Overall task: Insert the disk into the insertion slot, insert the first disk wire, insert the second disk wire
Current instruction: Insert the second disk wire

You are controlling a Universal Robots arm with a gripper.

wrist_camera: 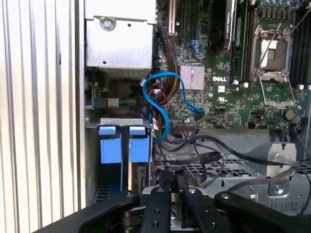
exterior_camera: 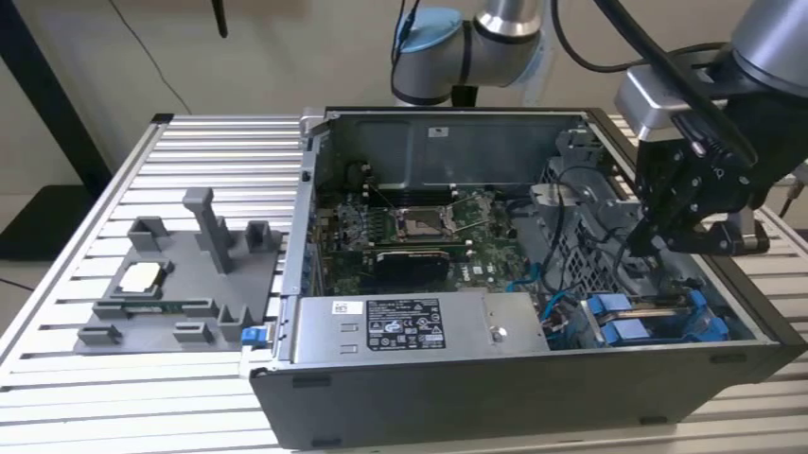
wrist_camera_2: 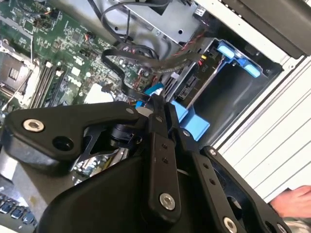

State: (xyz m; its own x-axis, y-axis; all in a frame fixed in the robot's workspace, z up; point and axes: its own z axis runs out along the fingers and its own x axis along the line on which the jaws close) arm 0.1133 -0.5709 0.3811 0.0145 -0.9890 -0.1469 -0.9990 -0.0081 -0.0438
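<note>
Black linkage gripper (exterior_camera: 659, 248) at exterior view's right, lowered into open grey computer case (exterior_camera: 505, 402) over drive bay. Fingers pressed together, apparently pinching cable. Blue-framed silver disk (exterior_camera: 657, 320) sits in bay, lower right.

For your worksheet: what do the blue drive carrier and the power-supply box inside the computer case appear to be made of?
Blue drive carrier: probably moulded plastic, with a uniform bright colour and a soft sheen. Power-supply box: likely sheet metal, dull grey with folded edges and a printed label.
</note>
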